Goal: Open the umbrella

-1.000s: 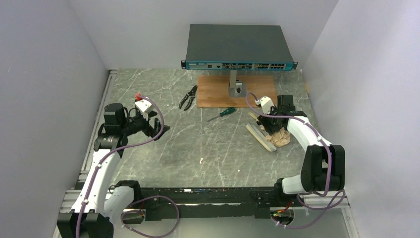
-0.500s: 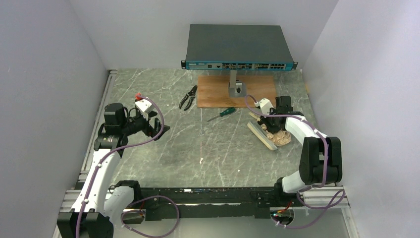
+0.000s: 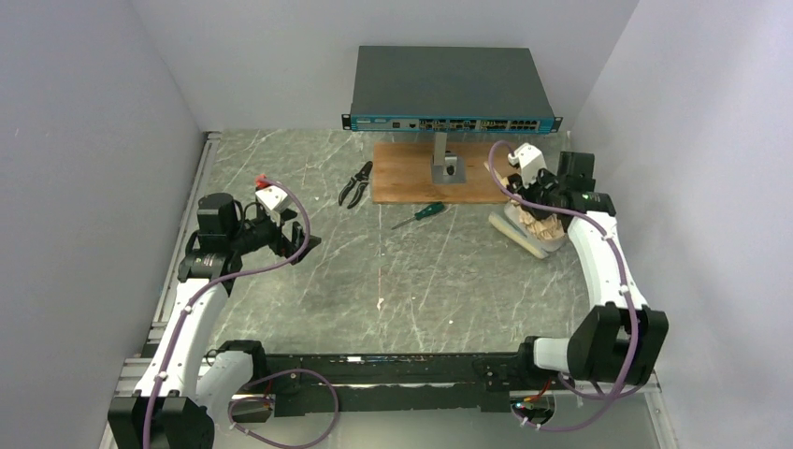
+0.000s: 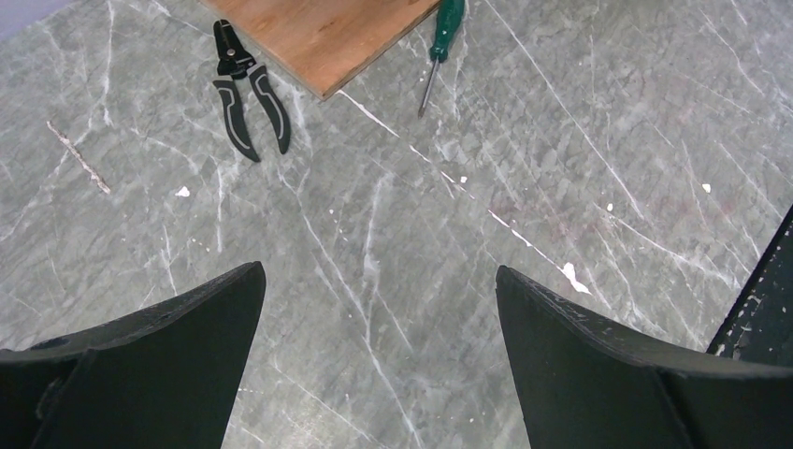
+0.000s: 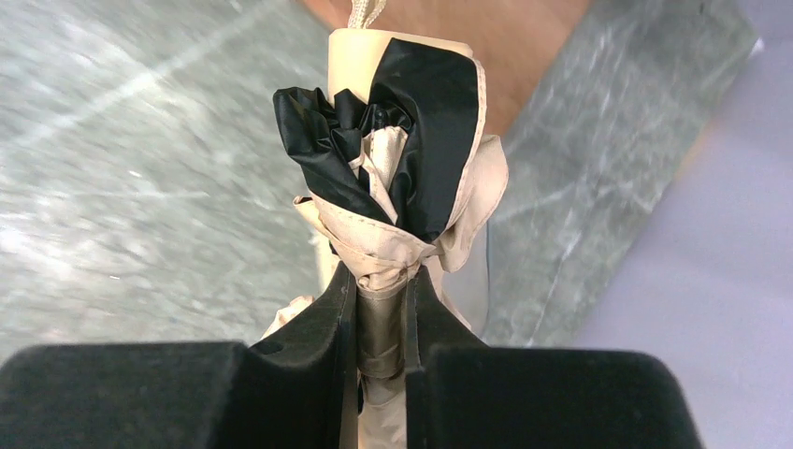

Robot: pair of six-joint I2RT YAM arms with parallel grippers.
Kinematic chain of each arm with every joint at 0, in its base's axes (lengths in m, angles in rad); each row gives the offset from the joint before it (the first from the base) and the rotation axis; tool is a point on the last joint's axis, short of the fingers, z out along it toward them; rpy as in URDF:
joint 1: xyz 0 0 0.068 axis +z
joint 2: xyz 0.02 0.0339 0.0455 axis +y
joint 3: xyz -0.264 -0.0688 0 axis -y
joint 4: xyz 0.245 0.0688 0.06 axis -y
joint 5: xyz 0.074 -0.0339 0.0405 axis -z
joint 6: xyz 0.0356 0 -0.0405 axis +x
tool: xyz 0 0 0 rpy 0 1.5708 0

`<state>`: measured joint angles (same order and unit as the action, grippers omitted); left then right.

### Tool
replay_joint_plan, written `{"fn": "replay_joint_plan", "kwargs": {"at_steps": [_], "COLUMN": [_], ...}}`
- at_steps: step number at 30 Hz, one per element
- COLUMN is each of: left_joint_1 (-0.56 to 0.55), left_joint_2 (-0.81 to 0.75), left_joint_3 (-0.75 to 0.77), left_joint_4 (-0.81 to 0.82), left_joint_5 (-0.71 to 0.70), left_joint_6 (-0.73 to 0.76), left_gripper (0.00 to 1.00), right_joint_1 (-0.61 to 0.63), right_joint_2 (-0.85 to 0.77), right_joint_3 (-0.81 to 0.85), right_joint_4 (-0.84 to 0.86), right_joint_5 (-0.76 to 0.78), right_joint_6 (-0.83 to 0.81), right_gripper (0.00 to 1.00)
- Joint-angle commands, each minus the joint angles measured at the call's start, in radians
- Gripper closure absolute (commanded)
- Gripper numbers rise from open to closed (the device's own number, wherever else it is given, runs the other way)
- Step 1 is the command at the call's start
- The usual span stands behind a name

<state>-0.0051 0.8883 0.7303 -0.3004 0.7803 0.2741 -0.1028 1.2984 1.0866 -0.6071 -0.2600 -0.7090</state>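
The umbrella (image 3: 545,224) is folded, a bundle of crinkly beige fabric at the far right of the table. My right gripper (image 3: 535,195) is shut on it from above. In the right wrist view my right gripper (image 5: 382,281) pinches the bundle's narrow beige neck. Beyond the fingers (image 5: 323,318), the umbrella (image 5: 411,131) shows black lining folds and a short beige handle (image 5: 355,56) with a cord. A flat pale sleeve (image 3: 517,234) lies against the umbrella's left side. My left gripper (image 3: 291,241) is open and empty above bare table at the left (image 4: 379,281).
A network switch (image 3: 449,89) on a metal stand (image 3: 441,168) stands over a wooden board (image 3: 411,178) at the back. Black pliers (image 3: 354,184) (image 4: 245,98) and a green screwdriver (image 3: 421,213) (image 4: 441,37) lie near the board. The grey right wall (image 3: 692,187) is close to the umbrella.
My right arm has lifted the umbrella; the pale sleeve has shifted along with it. The left arm has not moved.
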Motion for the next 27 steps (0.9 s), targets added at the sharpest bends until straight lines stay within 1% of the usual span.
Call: {"fn": "replay_joint_plan", "kwargs": {"at_steps": [1, 4, 7, 9, 13, 17, 21, 23, 24, 25, 27], "left_joint_1": [0.002, 0.002, 0.002, 0.002, 0.002, 0.002, 0.002, 0.002, 0.002, 0.002, 0.002], "left_joint_2": [-0.004, -0.006, -0.006, -0.01, -0.025, -0.055, -0.093, -0.115, -0.117, -0.11, -0.068], "left_joint_3": [0.038, 0.044, 0.06, 0.066, 0.065, 0.043, -0.005, -0.026, -0.026, -0.012, 0.042], "left_joint_4": [0.026, 0.025, 0.005, -0.011, -0.036, -0.023, 0.04, 0.058, 0.057, 0.033, -0.1], "left_joint_5": [0.005, -0.003, -0.001, -0.004, -0.021, -0.035, -0.049, -0.032, -0.013, 0.011, 0.09], "left_joint_6": [-0.008, -0.011, -0.011, -0.004, 0.014, 0.001, -0.039, -0.038, -0.033, -0.01, 0.097], "left_gripper": [0.0, 0.0, 0.0, 0.0, 0.0, 0.0, 0.0, 0.0, 0.0, 0.0, 0.0], "right_joint_1": [0.028, 0.112, 0.227, 0.252, 0.228, 0.12, 0.034, 0.027, 0.028, 0.034, 0.073], "right_joint_2": [-0.06, -0.072, -0.08, -0.067, 0.009, 0.085, 0.15, 0.155, 0.141, 0.12, 0.076], "right_joint_3": [0.092, 0.044, -0.065, -0.149, -0.218, -0.221, -0.182, -0.154, -0.14, -0.128, -0.1], "right_joint_4": [-0.117, -0.129, -0.083, -0.044, 0.016, 0.051, 0.06, 0.016, -0.019, -0.049, -0.114], "right_joint_5": [-0.245, -0.277, -0.232, -0.204, -0.098, -0.091, -0.076, -0.115, -0.161, -0.218, -0.317], "right_joint_6": [0.065, 0.112, 0.14, 0.142, 0.076, 0.017, -0.021, -0.037, -0.044, -0.043, -0.042], "right_gripper": [1.0, 1.0, 1.0, 1.0, 1.0, 1.0, 1.0, 1.0, 1.0, 1.0, 1.0]}}
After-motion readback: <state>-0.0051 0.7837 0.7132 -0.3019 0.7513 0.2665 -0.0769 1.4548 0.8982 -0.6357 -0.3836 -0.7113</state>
